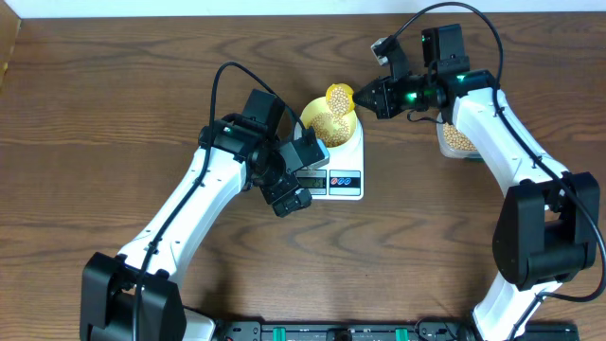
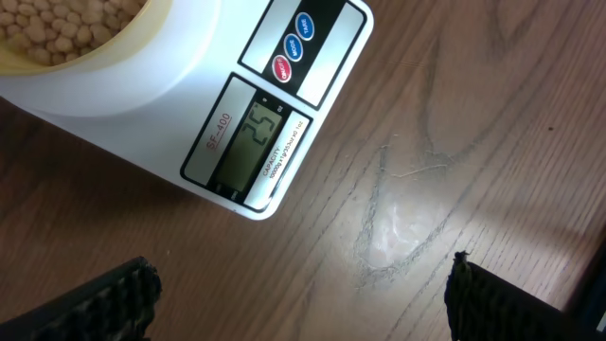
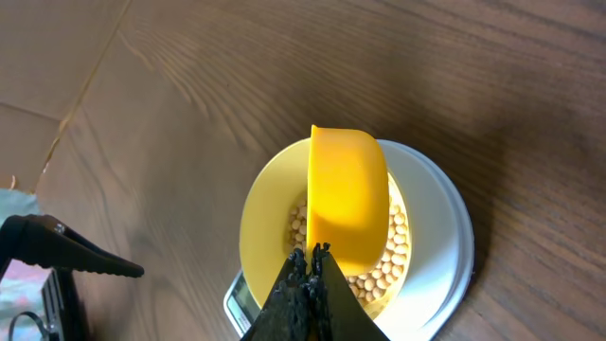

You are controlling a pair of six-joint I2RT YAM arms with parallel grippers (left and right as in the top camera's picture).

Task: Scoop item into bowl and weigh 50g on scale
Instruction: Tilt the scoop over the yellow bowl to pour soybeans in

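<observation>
The pale-yellow bowl (image 1: 325, 122) stands on the white scale (image 1: 350, 156) and holds tan beans (image 3: 390, 254). My right gripper (image 1: 365, 98) is shut on the handle of a yellow scoop (image 3: 347, 194), which is tipped over the bowl (image 3: 267, 210). In the overhead view the scoop (image 1: 339, 97) shows beans in it. My left gripper (image 2: 298, 294) is open and empty, hovering over bare table just in front of the scale (image 2: 142, 95). The scale's display (image 2: 254, 133) reads 25. The bowl's rim (image 2: 123, 43) shows at the top left of the left wrist view.
A clear plastic tub (image 1: 456, 138) with more beans stands at the right, partly under my right arm. The wooden table (image 1: 114, 114) stretches to the left and front.
</observation>
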